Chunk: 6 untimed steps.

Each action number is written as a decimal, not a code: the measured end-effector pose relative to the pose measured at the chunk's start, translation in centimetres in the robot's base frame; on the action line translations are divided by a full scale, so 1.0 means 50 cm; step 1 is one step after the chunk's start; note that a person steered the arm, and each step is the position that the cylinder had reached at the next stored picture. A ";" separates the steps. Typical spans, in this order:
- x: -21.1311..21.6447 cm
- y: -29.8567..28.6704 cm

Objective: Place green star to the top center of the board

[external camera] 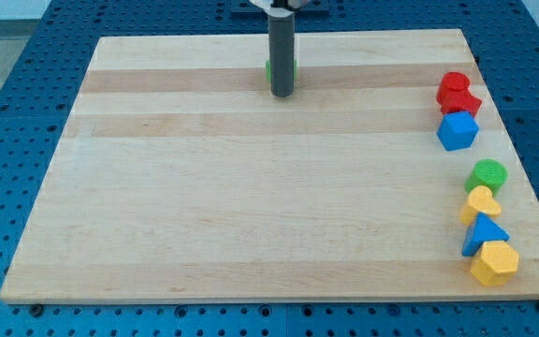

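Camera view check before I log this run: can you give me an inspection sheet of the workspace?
Surface: wooden board, bare in the middle.
Job's things: green star at top centre, mostly hidden behind the rod; my tip just in front of it.
Clutter: along the view's right edge, two red blocks, blue cube, green cylinder, yellow block, blue triangle, yellow hexagon.
Grippers: my right one, a dark grey rod at top centre, pointing straight down.
Cables: nothing seen.
Surroundings: blue perforated table.

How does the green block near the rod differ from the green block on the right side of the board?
The green star sits at the view's top centre, mostly hidden behind my tip; the green round block is fully visible. The star stands alone; the round block is in a column at the right edge, just above a yellow block. Both are green.
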State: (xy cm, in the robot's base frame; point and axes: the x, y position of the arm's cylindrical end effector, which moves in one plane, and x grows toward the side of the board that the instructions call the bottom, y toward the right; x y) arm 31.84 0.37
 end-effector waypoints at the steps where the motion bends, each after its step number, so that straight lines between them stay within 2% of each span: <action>1: -0.016 0.000; 4: -0.082 0.000; 6: -0.097 0.000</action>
